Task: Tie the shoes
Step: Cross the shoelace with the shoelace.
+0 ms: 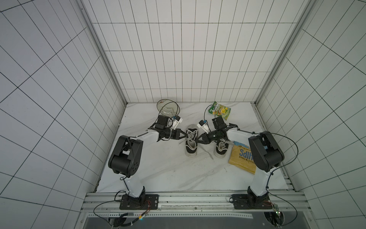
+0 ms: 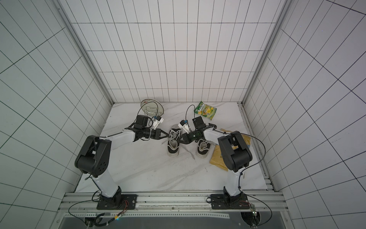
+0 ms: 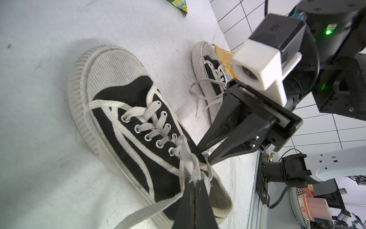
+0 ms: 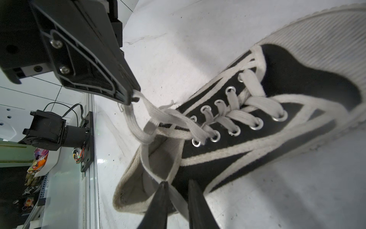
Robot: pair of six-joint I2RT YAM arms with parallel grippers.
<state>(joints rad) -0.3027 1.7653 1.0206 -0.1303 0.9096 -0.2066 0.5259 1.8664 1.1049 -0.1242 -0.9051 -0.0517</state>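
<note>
In both top views I see one shoe [image 1: 191,143] mid-table with its toe toward 12 o'clock and the second shoe [image 1: 220,149] just at its 3 o'clock; my left gripper [image 1: 185,136] meets the laces from 9 o'clock, my right gripper [image 1: 198,139] from 3 o'clock. The left wrist view shows the left gripper pinched tight on a lace [image 3: 186,158]. In the right wrist view, the right gripper [image 4: 176,185] stands narrow, a small gap showing, with a strand of lace running between its fingers.
</note>
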